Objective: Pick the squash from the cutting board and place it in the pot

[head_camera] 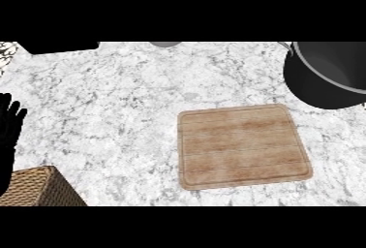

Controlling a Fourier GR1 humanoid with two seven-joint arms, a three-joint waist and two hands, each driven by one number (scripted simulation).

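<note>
No squash shows on the wooden cutting board, a grooved, rounded square lying bare on the marble-patterned desk; it may already sit unseen inside the dark metal pot beyond the board's far right corner. Well left of the board, the left hand rests open, fingers up, above a woven basket. The right hand is out of view. Any risk is a misjudged finish, should the hidden squash have missed the pot.

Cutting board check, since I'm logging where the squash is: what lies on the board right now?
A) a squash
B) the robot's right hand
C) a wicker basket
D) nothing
D: the cutting board shows only bare wood; no squash is visible anywhere, the basket sits at the lower left, and only the left hand shows.
</note>
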